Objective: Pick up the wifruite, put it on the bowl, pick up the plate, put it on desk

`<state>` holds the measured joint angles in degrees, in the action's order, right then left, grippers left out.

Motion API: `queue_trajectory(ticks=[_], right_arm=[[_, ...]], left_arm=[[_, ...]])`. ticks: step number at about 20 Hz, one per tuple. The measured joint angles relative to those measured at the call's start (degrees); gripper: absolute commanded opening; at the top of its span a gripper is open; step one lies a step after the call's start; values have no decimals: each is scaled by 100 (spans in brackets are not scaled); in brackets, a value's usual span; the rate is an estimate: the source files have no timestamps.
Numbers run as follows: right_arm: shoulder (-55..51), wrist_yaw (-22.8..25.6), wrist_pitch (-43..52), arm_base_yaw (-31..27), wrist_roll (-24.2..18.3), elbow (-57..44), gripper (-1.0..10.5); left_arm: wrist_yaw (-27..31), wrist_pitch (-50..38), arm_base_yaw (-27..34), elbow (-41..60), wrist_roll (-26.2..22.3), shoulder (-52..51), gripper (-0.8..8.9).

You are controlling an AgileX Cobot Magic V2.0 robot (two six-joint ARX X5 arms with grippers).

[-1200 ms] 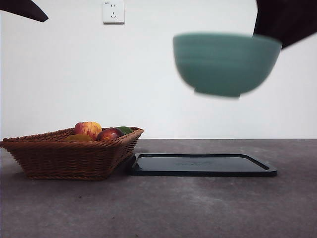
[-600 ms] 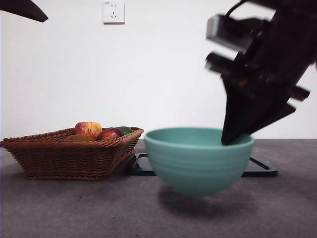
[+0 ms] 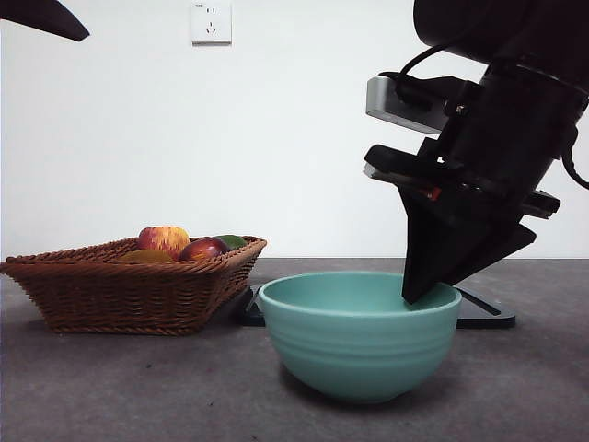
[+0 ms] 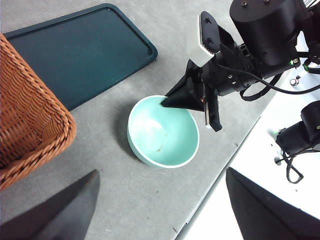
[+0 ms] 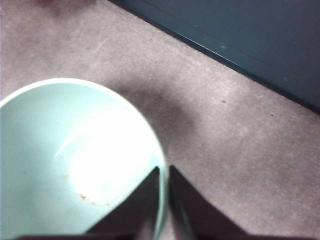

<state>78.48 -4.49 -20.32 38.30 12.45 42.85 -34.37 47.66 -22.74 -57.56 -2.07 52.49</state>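
- Nearest the front camera, the mint-green bowl (image 3: pixel 359 333) sits upright on the dark grey worktop (image 3: pixel 138 387); it is empty, with only a few specks on its inner floor.
- The right pincer (image 5: pixel 164 200) is pressed together on the bowl's rim, one jaw inside the wall and one outside, at the side of the bowl away from the basket.
- The right arm comes down steeply from above the bowl, its wrist tilted so the jaws slant in over the rim.
- Just behind the bowl, the flat dark tray (image 4: pixel 80 52) lies on the worktop, with a strip of bare worktop between the two.
- Beyond the bowl and to one side, touching the tray's edge, stands the wicker basket (image 3: pixel 129 285) of fruit: a red-yellow apple (image 3: pixel 164 239), a dark red fruit (image 3: pixel 202 249), something green behind them, and a dull ochre fruit (image 3: pixel 144 257) low at the near wall, which I take for the wifruite.
- The left pincer (image 4: pixel 160 210) is spread wide and holds nothing; it hangs well above the bowl, looking down on it.
- By my reading, the bowl is being set in place, so the fruit step has not begun.
- Next the rim wants releasing and the arm lifting clear, then a reach into the basket for the ochre fruit, half hidden among its neighbours.
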Motion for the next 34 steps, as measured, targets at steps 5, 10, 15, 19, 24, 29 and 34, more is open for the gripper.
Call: queue_trajectory(ticks=[5,10,15,19,24,29,34], right_arm=[[0,0,2,0,114,0,225],[-457,138,-127,0,133,74,228],[-1401,98,-710,0,133,431,228],[-2116,-354,-1224,0,133,459,228],[-2865,-1145,-1910,0,133,468,228],[-3261,-1779,-2212,0,133,470,227],[-3296,-1784,-2229,0,133,468,227]], left_arm=[[0,0,0,0,0,0,403],[0,2,0,0,0,0,403],[0,0,0,0,0,0,403],[0,0,0,0,0,0,403],[2,0,0,0,0,0,403],[0,0,0,0,2,0,403],[0,0,0,0,0,0,403]])
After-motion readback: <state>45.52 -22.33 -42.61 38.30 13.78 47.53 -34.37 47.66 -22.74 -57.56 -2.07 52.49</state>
